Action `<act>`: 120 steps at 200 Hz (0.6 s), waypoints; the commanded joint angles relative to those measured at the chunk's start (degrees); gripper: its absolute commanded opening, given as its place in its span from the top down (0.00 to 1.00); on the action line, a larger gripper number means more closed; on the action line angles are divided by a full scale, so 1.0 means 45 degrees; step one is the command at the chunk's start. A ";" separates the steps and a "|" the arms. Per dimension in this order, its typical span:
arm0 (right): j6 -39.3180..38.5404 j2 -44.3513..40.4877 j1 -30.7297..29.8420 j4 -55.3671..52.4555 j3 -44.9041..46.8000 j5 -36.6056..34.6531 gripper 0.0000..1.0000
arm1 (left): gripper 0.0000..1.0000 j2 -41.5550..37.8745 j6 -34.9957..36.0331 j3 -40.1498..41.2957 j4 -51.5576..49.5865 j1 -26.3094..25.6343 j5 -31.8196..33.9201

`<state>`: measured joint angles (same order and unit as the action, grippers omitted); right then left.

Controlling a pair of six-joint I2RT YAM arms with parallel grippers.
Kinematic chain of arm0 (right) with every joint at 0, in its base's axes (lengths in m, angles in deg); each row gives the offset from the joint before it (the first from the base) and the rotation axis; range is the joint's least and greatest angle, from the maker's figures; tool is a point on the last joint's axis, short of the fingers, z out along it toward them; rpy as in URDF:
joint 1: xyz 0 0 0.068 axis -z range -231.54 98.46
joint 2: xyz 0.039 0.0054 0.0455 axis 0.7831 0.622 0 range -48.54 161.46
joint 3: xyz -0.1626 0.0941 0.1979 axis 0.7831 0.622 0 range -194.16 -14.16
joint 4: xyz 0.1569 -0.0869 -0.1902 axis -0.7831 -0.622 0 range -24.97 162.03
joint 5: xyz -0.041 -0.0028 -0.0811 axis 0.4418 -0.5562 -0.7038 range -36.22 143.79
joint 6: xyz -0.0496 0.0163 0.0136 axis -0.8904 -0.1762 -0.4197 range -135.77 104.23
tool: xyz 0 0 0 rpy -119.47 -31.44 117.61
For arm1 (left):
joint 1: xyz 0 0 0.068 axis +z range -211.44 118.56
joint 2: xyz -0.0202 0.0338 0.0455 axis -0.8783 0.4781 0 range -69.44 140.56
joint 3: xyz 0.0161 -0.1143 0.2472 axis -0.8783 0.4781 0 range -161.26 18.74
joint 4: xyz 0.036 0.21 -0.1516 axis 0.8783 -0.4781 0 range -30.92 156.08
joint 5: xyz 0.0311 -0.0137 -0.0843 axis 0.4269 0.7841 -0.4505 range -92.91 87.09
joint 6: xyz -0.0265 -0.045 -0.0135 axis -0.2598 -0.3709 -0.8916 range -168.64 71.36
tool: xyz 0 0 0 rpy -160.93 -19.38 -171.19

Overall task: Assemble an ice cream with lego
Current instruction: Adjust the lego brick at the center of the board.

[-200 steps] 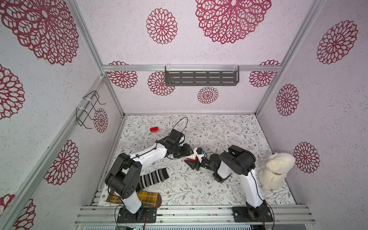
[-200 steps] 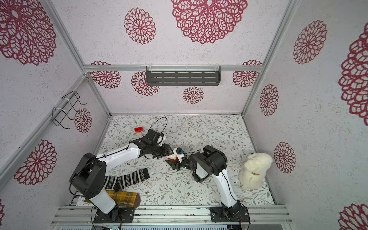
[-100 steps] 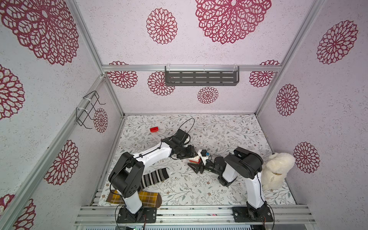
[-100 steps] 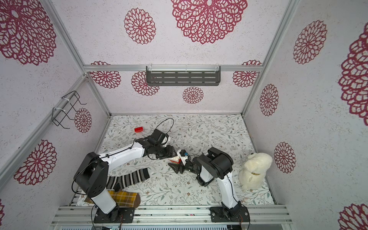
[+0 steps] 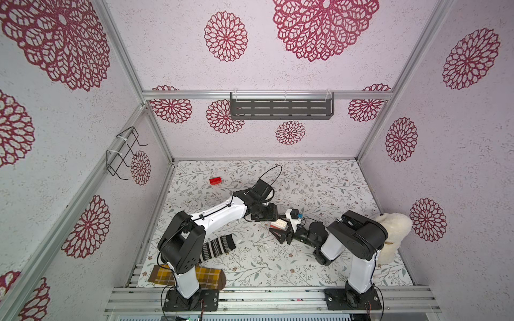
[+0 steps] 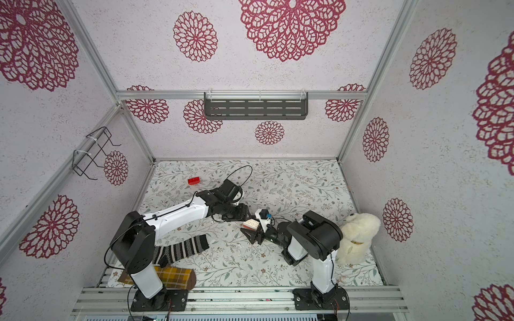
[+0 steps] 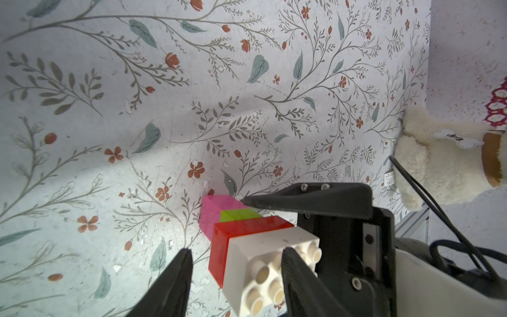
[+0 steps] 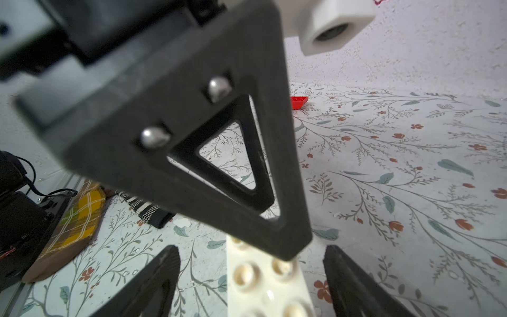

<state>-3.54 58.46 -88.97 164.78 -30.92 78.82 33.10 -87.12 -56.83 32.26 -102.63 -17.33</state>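
Unfinished ice cream (image 7: 247, 227) sits centre of the surface (image 7: 109, 109). The right tool (image 8: 251, 248) gapes wide around its white end; the left tool (image 7: 236, 250) is half-open, gripping nothing (apparently). Next, probably: fetching the far red brick (image 5: 215, 180) to cap it.

I count two robot arms: left arm (image 5: 219, 215), right arm (image 5: 358, 239). One brick stack (image 7: 247, 247), four colours showing, and one loose red brick (image 5: 215, 181) far left. Two socks near left: striped sock (image 5: 219, 246), plaid sock (image 5: 208, 277). One plush dog (image 5: 395, 233) right. One wall shelf (image 5: 281, 109), one wire rack (image 5: 122, 152).
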 commanded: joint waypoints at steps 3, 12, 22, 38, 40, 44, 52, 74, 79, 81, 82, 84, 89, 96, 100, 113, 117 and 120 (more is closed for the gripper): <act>0.0631 -0.0879 -0.0061 0.1269 0.0149 -0.0078 0.14 | 0.44 0.0411 0.0309 -0.0296 -0.0381 -0.0110 0.0268; 0.0783 -0.1169 -0.0061 0.1032 0.0179 -0.0037 0.14 | 0.44 0.0454 0.0328 -0.0321 -0.0409 -0.0124 0.0254; 0.1027 -0.1416 -0.0032 0.0730 0.0173 0.0026 0.14 | 0.44 0.0455 0.0333 -0.0316 -0.0403 -0.0123 0.0255; 0.1453 -0.1885 0.0031 0.0236 0.0167 0.0269 0.14 | 0.44 0.0421 0.0375 -0.0316 -0.0466 -0.0105 0.0386; 0.1523 -0.1947 0.0050 0.0177 0.0178 0.0284 0.14 | 0.44 0.0417 0.0369 -0.0316 -0.0485 -0.0105 0.0390; 0.1653 -0.2084 0.0083 0.0103 0.0221 0.0285 0.14 | 0.44 0.0398 0.0372 -0.0314 -0.0490 -0.0105 0.0416; 0.2048 -0.2404 0.0207 -0.0138 0.0302 0.0354 0.14 | 0.44 0.0348 0.0382 -0.0316 -0.0529 -0.0105 0.0508; 0.4011 -0.3486 0.0974 -0.1822 -0.0027 0.1298 0.17 | 0.44 0.0048 0.0435 -0.0316 -0.0676 0.0038 0.1078; 0.4462 -0.3788 0.1150 -0.2549 -0.0236 0.1605 0.18 | 0.43 -0.0026 0.0410 -0.0298 -0.0710 0.0079 0.1191; 0.4614 -0.3912 0.1233 -0.2892 -0.0333 0.1731 0.18 | 0.43 -0.0070 0.0407 -0.0297 -0.0707 0.0112 0.1230; 0.4698 -0.3972 0.1279 -0.3070 -0.0385 0.1795 0.18 | 0.43 -0.0091 0.0397 -0.0297 -0.0716 0.0121 0.1240; 0.4844 -0.4090 0.1353 -0.3443 -0.0507 0.1886 0.18 | 0.43 -0.0126 0.0380 -0.0282 -0.0719 0.0152 0.1253; 0.5094 -0.4384 0.1503 -0.4487 -0.0825 0.2237 0.19 | 0.43 -0.0231 0.0357 -0.0267 -0.0712 0.0219 0.1345; 0.5267 -0.4731 0.1690 -0.6192 -0.1391 0.2621 0.20 | 0.41 -0.0392 0.0287 -0.0211 -0.0618 0.0311 0.1428; 0.5256 -0.4919 0.1769 -0.7245 -0.1794 0.2887 0.21 | 0.40 -0.0489 0.0239 -0.0157 -0.0534 0.0349 0.1444; 0.5161 -0.5399 0.1911 -0.9898 -0.2805 0.3643 0.23 | 0.38 -0.0692 0.0082 -0.0054 -0.0288 0.0467 0.1458; 0.5139 -0.5528 0.1935 -1.0549 -0.3035 0.3768 0.23 | 0.37 -0.0741 0.0064 -0.0033 -0.0235 0.0480 0.1455; 0.5140 -0.5608 0.1968 -1.1004 -0.3198 0.3881 0.23 | 0.37 -0.0776 0.0024 0.0007 -0.0164 0.0513 0.1454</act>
<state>15.54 37.58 -81.28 137.76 -38.68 88.79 33.06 -86.47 -57.42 30.62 -101.62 -12.61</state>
